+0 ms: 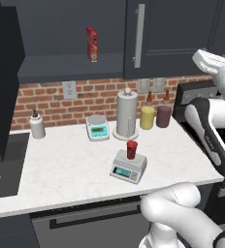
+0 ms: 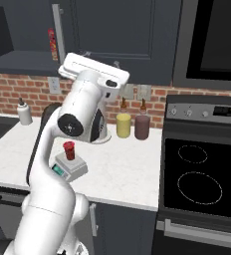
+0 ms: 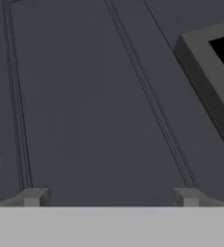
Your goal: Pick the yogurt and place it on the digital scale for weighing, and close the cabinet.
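Yogurt on the scale, claw up at the cabinet

The yogurt (image 1: 131, 149) stands on the digital scale (image 1: 128, 166) at centre frame, paper towel roll (image 1: 127, 114) and white scale (image 1: 97, 128) behind; the gripper (image 3: 110, 197), fingertips wide apart, faces the cabinet (image 3: 85, 96) door panel, well above it.

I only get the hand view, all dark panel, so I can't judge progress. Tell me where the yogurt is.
Observer: The yogurt stands upright on the digital scale, on the counter in front of the paper towel roll.
Operator: Report the cabinet.
Observer: The cabinet is open on its left side, with a tall red box showing on the bare shelf.
Operator: Now the door on the right.
Observer: It is shut, and its silver bar handle hangs just right of that open shelf.
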